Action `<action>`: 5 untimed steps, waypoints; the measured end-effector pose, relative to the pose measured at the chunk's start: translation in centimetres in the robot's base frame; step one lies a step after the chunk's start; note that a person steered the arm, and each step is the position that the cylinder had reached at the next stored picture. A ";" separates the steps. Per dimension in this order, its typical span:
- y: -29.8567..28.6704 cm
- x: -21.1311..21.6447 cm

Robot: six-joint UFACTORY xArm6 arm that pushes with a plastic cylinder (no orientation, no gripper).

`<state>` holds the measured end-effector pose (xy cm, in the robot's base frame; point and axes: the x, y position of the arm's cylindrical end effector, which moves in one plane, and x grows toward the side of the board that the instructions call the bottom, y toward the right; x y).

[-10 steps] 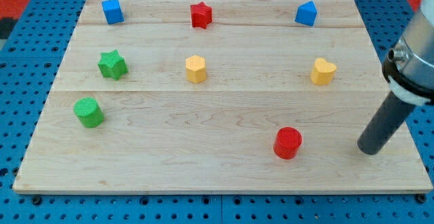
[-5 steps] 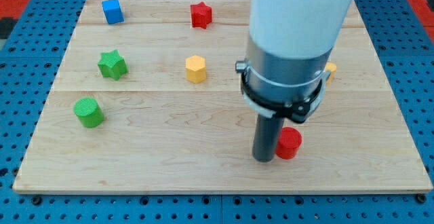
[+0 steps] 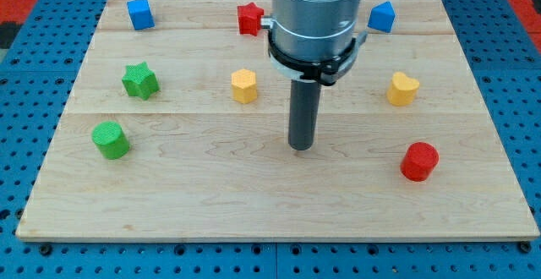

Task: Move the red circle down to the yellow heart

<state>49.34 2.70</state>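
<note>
The red circle (image 3: 419,161) lies near the view's lower right of the wooden board. The yellow heart (image 3: 403,89) sits above it, a little to the left, with bare wood between them. My tip (image 3: 301,147) rests on the board near its middle, well to the left of the red circle and down-left of the yellow heart. It touches no block.
A yellow hexagon (image 3: 244,85) sits up-left of my tip. A green star (image 3: 139,81) and a green cylinder (image 3: 111,139) are at the left. A blue cube (image 3: 139,13), a red star (image 3: 249,19) and another blue block (image 3: 381,17) line the top edge.
My tip swept in from the right to the red circle's left side, then moved up-left to the board's middle. The red circle slid right and slightly up.
</note>
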 end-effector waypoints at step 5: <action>-3.3 -4.3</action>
